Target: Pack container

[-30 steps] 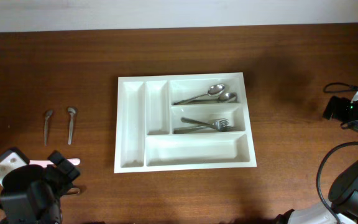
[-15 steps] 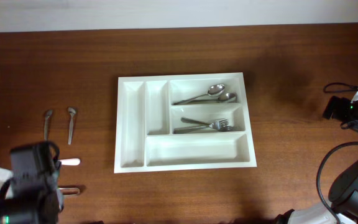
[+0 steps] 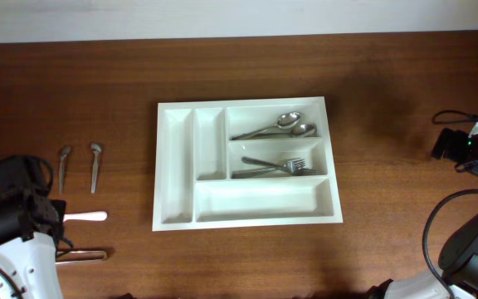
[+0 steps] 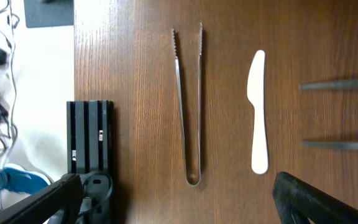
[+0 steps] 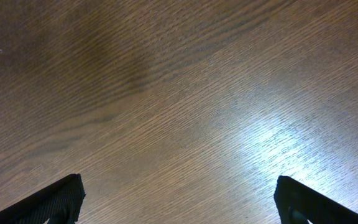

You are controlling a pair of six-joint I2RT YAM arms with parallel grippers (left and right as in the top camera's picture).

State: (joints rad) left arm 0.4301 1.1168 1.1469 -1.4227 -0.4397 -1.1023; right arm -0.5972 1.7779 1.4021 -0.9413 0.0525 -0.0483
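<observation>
Tool (image 4: 176, 190) at left wide, seemingly empty

Left pincer (image 4: 176, 180), right pincer (image 5: 178, 182) — both agape

No readable text, labels, brands or numbers anywhere

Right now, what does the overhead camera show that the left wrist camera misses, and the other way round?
Only the overhead view shows the white container, with two spoons in one wide compartment and forks in the next. Only the left wrist view shows the metal tongs whole, plus a black ribbed block at the edge of the table. Both show the white knife and two loose metal utensils beside it, though the wrist view catches only their handles.
</observation>
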